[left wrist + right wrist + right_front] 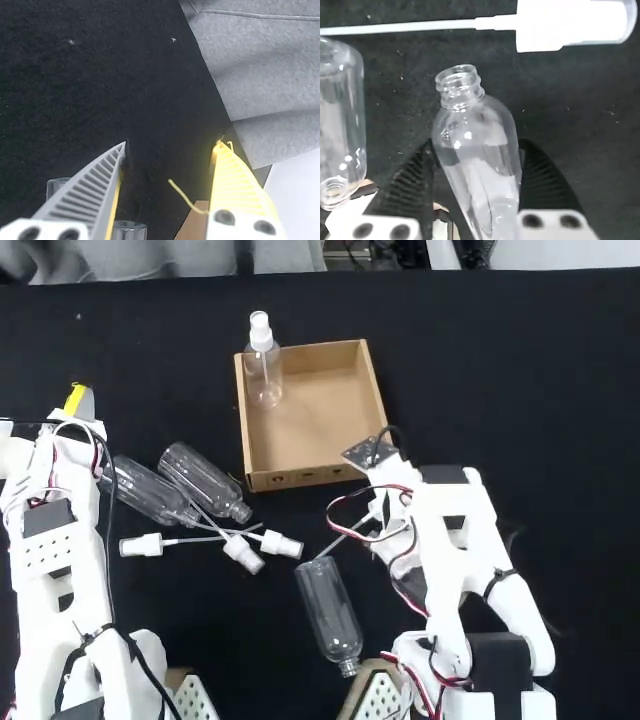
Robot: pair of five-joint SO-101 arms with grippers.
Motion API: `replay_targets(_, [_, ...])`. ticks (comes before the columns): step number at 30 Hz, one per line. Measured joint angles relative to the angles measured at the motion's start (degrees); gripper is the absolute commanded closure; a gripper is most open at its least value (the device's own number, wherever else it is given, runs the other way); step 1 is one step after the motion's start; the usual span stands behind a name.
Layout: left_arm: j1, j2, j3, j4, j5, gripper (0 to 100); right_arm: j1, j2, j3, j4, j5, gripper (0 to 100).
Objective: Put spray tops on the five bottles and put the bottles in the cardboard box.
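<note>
I judge that one bottle out of five is finished. A clear plastic bottle with a white spray top [264, 365] lies in the brown cardboard box [300, 478], which sits in the middle of the black worktop [520, 370] toward its far edge. The top of this bottle sticks out over the box rim.

My right claw [476, 144] is closing around a second clear bottle [477, 175]. Its neck is open, with no top on it.

Three other bottles lie bare on the worktop. A first capless bottle [145, 492] and a second capless bottle [205, 480] are side by side toward the left edge. A third capless bottle [328, 610] is close to the near edge. Between them lie three loose white spray tops [243, 553].

My left claw [171, 145] is partly open with nothing between the fingers, over bare worktop near the left edge.

So, as I judge it, four bottles need a top and then the box.
</note>
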Motion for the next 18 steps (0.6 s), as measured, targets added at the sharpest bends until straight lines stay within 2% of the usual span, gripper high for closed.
replay_targets(3, [0.0, 0.0, 0.0, 0.0, 0.0, 75, 0.0, 0.0, -1.58, 0.88, 0.0, 90.2])
replay_targets(12, [0.0, 0.0, 0.0, 0.0, 0.0, 75, 0.0, 0.0, -9.76, 12.84, 0.0, 90.2])
replay_targets(18, [0.0, 0.0, 0.0, 0.0, 0.0, 75, 0.0, -7.12, -10.29, 17.93, -3.96, 90.3])
